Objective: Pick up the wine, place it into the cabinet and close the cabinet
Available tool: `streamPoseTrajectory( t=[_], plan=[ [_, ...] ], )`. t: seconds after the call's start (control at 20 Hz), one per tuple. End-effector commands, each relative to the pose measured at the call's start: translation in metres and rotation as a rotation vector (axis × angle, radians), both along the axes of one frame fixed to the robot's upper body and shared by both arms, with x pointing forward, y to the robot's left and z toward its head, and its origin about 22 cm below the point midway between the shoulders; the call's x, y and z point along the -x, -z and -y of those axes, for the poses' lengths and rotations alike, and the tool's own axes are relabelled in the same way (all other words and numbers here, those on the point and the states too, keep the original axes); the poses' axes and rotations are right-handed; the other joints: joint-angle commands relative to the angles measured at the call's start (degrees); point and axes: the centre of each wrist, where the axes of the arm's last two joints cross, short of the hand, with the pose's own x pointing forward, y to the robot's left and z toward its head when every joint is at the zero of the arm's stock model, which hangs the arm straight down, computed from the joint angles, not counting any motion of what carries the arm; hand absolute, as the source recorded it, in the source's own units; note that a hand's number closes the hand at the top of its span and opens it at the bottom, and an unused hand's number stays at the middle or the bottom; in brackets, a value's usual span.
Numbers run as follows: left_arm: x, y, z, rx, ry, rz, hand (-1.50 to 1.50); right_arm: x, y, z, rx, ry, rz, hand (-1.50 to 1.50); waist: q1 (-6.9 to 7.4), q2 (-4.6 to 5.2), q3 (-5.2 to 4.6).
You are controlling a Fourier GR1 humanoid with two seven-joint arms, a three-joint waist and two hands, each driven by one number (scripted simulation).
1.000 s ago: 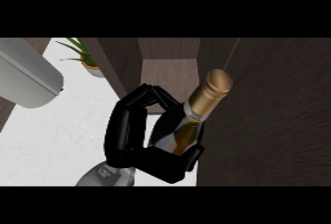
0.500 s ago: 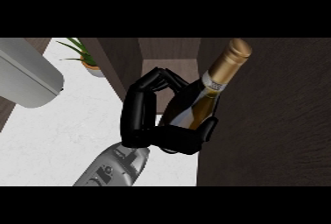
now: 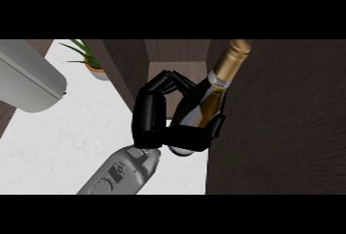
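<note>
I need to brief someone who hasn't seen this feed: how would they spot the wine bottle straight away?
Start at the dark wooden cabinet filling the view's right side, then find the black hand raised at its open front. The wine bottle is what that hand curls round: tilted, with a gold-foiled neck pointing up and right. The only other small item, a potted plant, sits far left.

Forearm (image 3: 121, 176): grey, rounded casing with a smooth, faintly glossy shell, broadest low down and narrowing toward the wrist.
Forearm markings: dark printed outlines and small shapes on the upper face of the shell, too small to read.
Wrist: short pale collar where the grey shell meets the black robot hand.
Robot hand (image 3: 157, 121): all black, matte, directly above the forearm.
Fingers (image 3: 169, 82): long, slim, segmented black links with rounded tips.
Thumb: black, blocky, same finish as the fingers.
</note>
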Motion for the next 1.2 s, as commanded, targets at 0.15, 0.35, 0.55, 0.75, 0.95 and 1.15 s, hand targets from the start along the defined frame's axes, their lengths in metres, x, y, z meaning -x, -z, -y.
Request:
streamPoseTrajectory(
  t=[0.15, 0.35, 0.55, 0.75, 0.95, 1.15],
  plan=[
    [0.005, 0.019, 0.005, 0.041, -0.026, -0.012, 1.50, 0.024, -0.013, 0.009, -0.038, -0.031, 0.033, -1.50, 0.07, -0.02, 0.01],
    [-0.011, 0.056, -0.006, -0.021, -0.039, -0.043, 1.50, 0.028, -0.005, -0.002, -0.042, -0.039, 0.027, -1.50, -0.10, 0.08, -0.01],
    [-0.017, 0.068, -0.006, -0.129, -0.083, -0.004, 1.50, 0.037, -0.012, -0.007, -0.033, -0.031, 0.062, -1.50, -0.01, -0.06, -0.01],
    [-0.024, 0.086, -0.021, -0.104, -0.089, -0.001, 1.50, 0.035, -0.019, 0.003, -0.018, -0.031, 0.045, -1.50, 0.04, 0.01, -0.02],
    [-0.030, 0.087, -0.020, -0.127, -0.129, 0.018, 1.50, 0.040, -0.012, 0.000, -0.032, -0.040, 0.033, -1.50, -0.01, -0.04, -0.01],
    [-0.046, 0.079, -0.027, -0.104, -0.149, 0.009, 1.50, 0.033, -0.018, 0.007, -0.023, -0.037, 0.034, -1.50, 0.03, -0.01, 0.01]
  ],
)
